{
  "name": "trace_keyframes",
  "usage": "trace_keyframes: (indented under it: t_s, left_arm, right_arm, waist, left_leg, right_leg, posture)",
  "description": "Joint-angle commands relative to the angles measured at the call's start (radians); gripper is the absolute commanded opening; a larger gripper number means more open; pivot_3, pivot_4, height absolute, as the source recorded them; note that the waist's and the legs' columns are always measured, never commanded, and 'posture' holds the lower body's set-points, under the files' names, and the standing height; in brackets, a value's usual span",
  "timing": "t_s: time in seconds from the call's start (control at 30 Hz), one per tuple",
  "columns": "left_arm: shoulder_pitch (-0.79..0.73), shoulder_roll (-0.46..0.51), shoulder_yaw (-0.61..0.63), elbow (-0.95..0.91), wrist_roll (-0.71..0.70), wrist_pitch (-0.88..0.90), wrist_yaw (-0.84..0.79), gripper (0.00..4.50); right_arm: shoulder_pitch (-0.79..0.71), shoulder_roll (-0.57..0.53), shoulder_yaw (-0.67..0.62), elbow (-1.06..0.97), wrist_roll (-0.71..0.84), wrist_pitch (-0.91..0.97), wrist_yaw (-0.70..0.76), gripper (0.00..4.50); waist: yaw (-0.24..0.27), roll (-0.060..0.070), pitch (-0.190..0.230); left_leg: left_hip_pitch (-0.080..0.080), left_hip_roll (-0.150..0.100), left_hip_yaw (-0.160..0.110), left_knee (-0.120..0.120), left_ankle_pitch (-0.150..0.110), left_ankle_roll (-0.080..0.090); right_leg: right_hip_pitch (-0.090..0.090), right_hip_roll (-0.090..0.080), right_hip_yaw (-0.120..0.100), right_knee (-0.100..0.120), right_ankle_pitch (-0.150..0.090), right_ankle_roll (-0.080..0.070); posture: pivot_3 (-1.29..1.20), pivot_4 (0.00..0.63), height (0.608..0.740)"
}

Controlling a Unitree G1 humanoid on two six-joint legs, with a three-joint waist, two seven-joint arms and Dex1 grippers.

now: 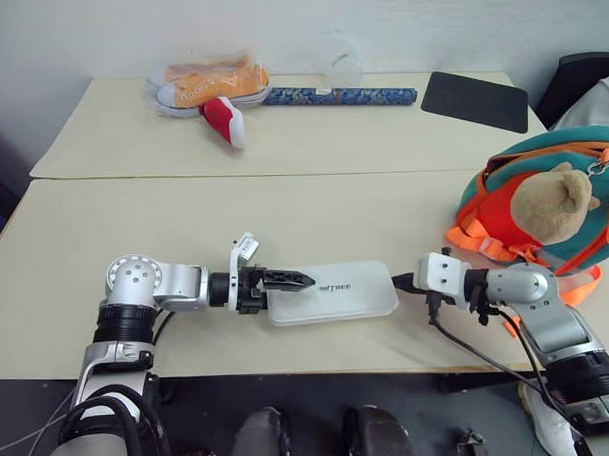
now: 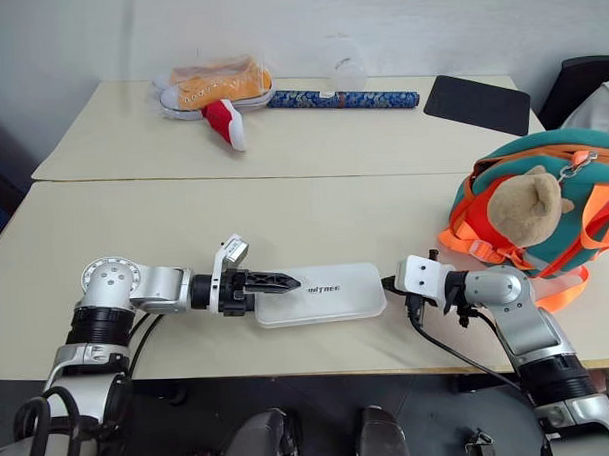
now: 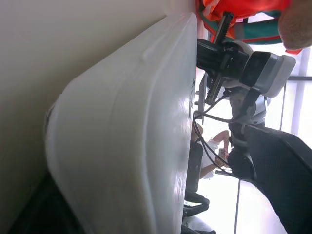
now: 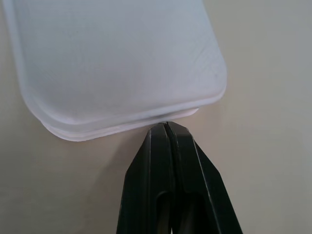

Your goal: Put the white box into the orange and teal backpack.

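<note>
Both arms reach inward over the table, tips facing. The left gripper (image 2: 286,284) stands wide apart; the right gripper (image 4: 167,127) is pressed closed.

The white box (image 1: 332,291) is seen as smooth, translucent matt plastic; the backpack (image 1: 543,195) as woven cloth with plush; the worktop (image 1: 284,219) as matt laminate.

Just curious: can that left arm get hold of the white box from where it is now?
Probably yes. The left gripper already sits over the near end of the white box, jaws open, with that end between them.
</note>
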Motion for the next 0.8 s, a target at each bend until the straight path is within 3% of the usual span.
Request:
trace_keyframes:
  t_s: [0.03, 0.17, 0.3, 0.4, 0.5, 0.63, 0.8]
  left_arm:
    - [0.018, -0.015, 0.032, -0.039, -0.055, 0.002, 0.031, 3.60]
    - [0.062, -0.002, 0.070, -0.199, -0.001, -0.043, -0.041, 2.43]
    - [0.124, 0.048, 0.074, -0.362, 0.138, -0.277, -0.301, 1.33]
    - [0.151, 0.101, 0.024, -0.403, 0.277, -0.459, -0.541, 1.20]
    - [0.151, 0.147, -0.056, -0.400, 0.442, -0.656, -0.739, 1.20]
    - [0.141, 0.193, -0.150, -0.414, 0.637, -0.919, -0.970, 1.20]
    - [0.157, 0.162, -0.127, -0.451, 0.671, -1.070, -1.101, 1.20]
  right_arm:
    - [0.042, 0.014, 0.023, -0.046, 0.019, 0.041, 0.009, 0.00]
    - [0.090, 0.040, -0.073, -0.134, 0.171, 0.114, 0.006, 0.00]
    - [0.221, -0.014, -0.181, -0.208, 0.221, 0.120, 0.000, 0.00]
    - [0.361, -0.033, -0.316, -0.276, 0.268, 0.151, -0.048, 0.00]
    - [0.529, -0.019, -0.474, -0.366, 0.337, 0.202, -0.089, 0.55]
    - [0.757, 0.095, -0.728, -0.456, 0.448, 0.243, -0.188, 1.85]
    - [0.861, 0.199, -0.945, -0.397, 0.506, 0.240, -0.307, 3.50]
  waist:
    - [0.000, 0.000, 0.000]
    - [0.001, -0.001, 0.000]
    - [0.005, 0.001, 0.001]
    - [0.015, 0.001, 0.001]
    - [0.031, 0.001, 0.001]
    - [0.037, 0.001, 0.001]
    - [0.040, 0.002, 0.001]
  left_leg:
    - [0.000, 0.000, 0.000, 0.000, -0.001, -0.001]
    - [-0.001, 0.000, 0.000, -0.001, -0.002, -0.002]
    - [-0.006, 0.001, 0.000, 0.000, -0.002, -0.003]
    - [-0.009, 0.000, 0.001, 0.000, -0.002, -0.003]
    - [-0.012, 0.000, 0.002, 0.000, -0.002, -0.003]
    - [-0.014, 0.000, 0.003, -0.004, -0.003, -0.003]
    - [-0.014, 0.000, 0.008, -0.014, -0.003, -0.003]
  right_leg:
    - [0.000, 0.000, 0.000, 0.000, 0.000, 0.000]
    - [0.000, 0.001, 0.000, -0.002, 0.000, 0.000]
    - [-0.004, 0.002, 0.000, -0.003, 0.000, 0.000]
    - [-0.006, 0.002, 0.000, -0.004, 0.000, 0.000]
    - [-0.009, 0.002, 0.001, -0.005, 0.000, 0.000]
    - [-0.014, 0.001, 0.002, -0.006, 0.000, 0.000]
    - [-0.018, 0.000, 0.005, -0.010, 0.000, 0.000]
  posture:
    - [0.00, 0.150, 0.740]
    - [0.00, 0.150, 0.740]
    - [0.00, 0.150, 0.740]
    - [0.00, 0.150, 0.740]
    - [0.00, 0.150, 0.740]
    - [0.00, 0.150, 0.740]
    - [0.00, 0.150, 0.740]
